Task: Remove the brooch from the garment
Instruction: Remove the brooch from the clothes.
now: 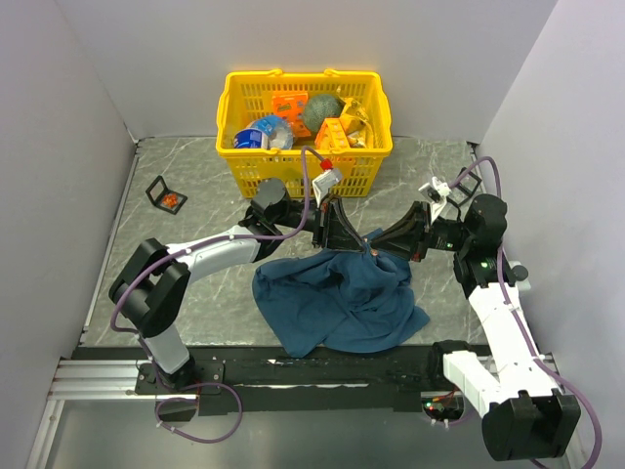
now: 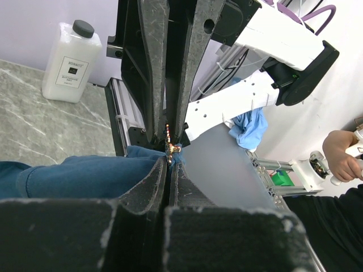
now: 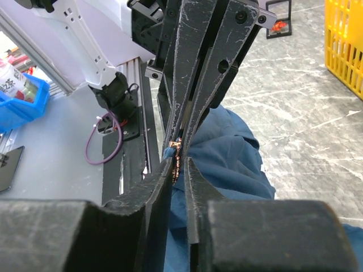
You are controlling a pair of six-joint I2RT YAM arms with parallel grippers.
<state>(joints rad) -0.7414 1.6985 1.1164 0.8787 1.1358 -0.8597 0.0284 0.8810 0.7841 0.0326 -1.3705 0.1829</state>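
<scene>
Left gripper (image 1: 354,244) pinches garment (image 1: 337,303) before yellow basket (image 1: 303,156).

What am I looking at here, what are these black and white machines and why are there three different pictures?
These are two robot arms mounted on a frame along the front edge of a grey marble-patterned table. One picture looks down from above; the other two come from cameras on each wrist, so you see black fingers close up. A crumpled dark blue cloth garment lies on the table, with a yellow plastic basket of odds and ends behind. The left gripper is shut on the garment's raised fold. The right gripper meets it there, at a tiny orange-red brooch; its jaws stand slightly apart.
</scene>
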